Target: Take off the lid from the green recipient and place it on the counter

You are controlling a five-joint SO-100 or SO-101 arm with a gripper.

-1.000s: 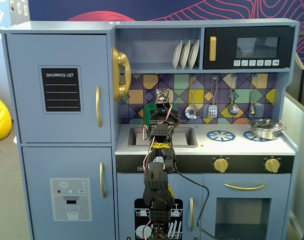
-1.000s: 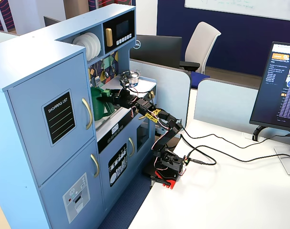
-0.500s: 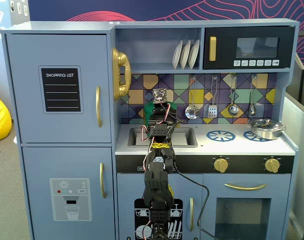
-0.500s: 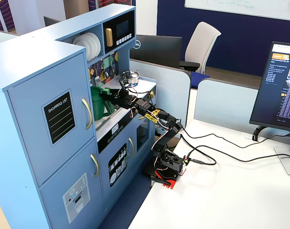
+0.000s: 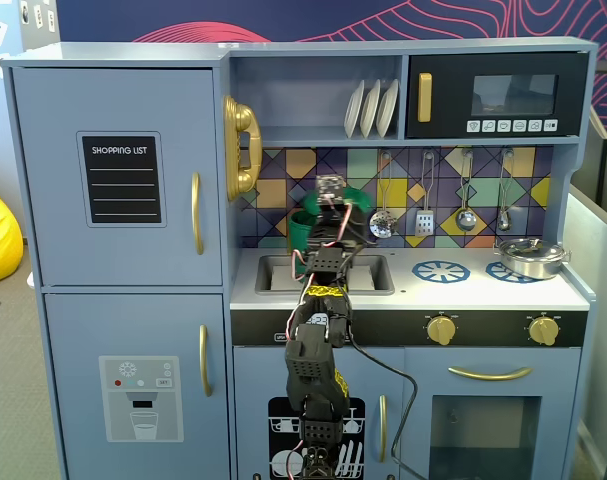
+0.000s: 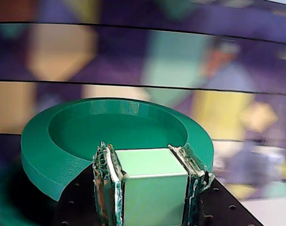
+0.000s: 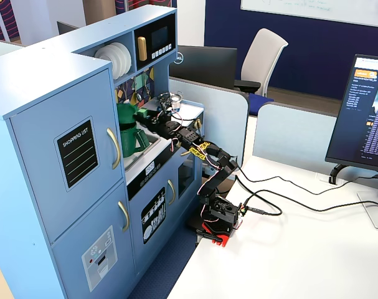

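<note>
We see the lid [image 6: 110,136] lifted clear above the green recipient [image 7: 127,140], its light handle [image 6: 150,183] clamped by our end effector [image 6: 150,188]. The pot sits in the sink [image 5: 368,272]; the tabletop [image 5: 463,290] waits to the right.

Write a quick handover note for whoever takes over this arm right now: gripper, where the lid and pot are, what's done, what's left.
Gripper: shut on the lid's handle.
Lid: lifted off and held in the air, tilted, in front of the tiled backsplash.
Green recipient: open, standing in the sink.
Done: lid removed.
Left: carry it to a bare part of the counter, lower it, release.
</note>
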